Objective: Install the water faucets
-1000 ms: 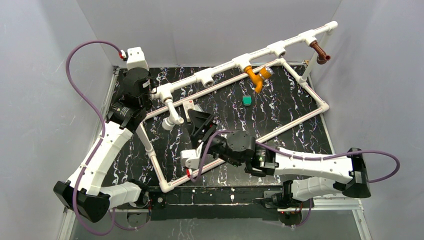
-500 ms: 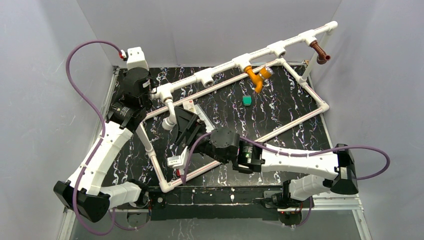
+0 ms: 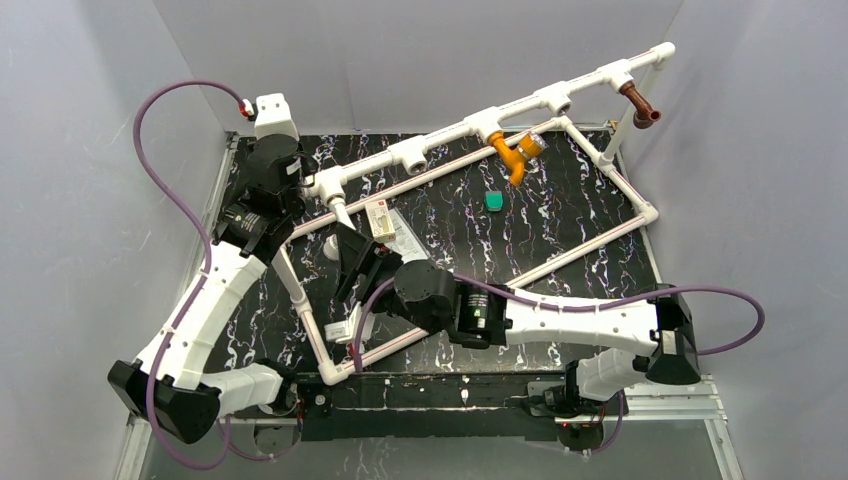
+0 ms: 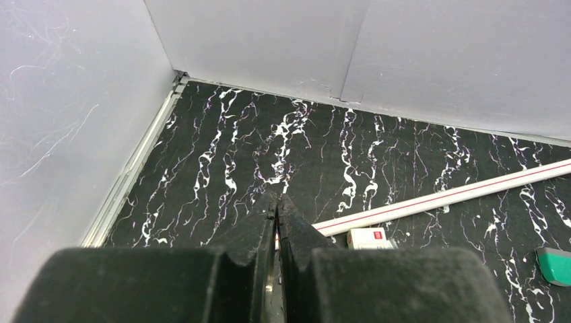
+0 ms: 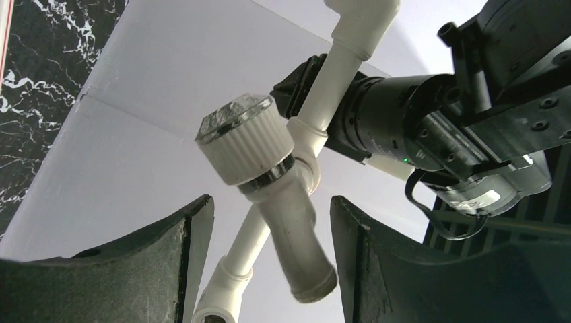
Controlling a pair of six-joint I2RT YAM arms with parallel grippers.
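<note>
Presently, item in hand: white faucet (image 5: 291,225), hanging from the leftmost T-fitting (image 3: 330,184) of the frame (image 3: 450,137), over the left of the table (image 3: 580,200). Right gripper (image 5: 269,205) — jaws wide, gripping nothing — straddles it, with a finger (image 5: 168,249) on either side and a gap showing on both, so no contact can be read. The faucet's long axis runs steeply, ribbed knob (image 5: 246,145) at the top and spout (image 5: 310,282) at the bottom, roughly in line with the fingers rather than across them. The right arm is much the nearer; it reaches across the frame from its base at the right. Left gripper (image 4: 277,205) has its jaws pressed together with nothing between them, and looks out over the table from beside the frame's left end, near the faucet but not on it. Orange faucet (image 3: 512,155) hangs from a fitting mid-rail and brown faucet (image 3: 640,104) from the far-right fitting, both well apart from either gripper. Teal piece (image 3: 493,201) lies loose on the table near the orange one. Surface: black, marbled, flat, hard. Room: tight — the rail is just behind the faucet, the left arm close beside it, grey walls (image 3: 450,50) beyond. Judgement: the coming move turns on closing squarely on knob or body; whether the thread is fully home cannot be told.
</note>
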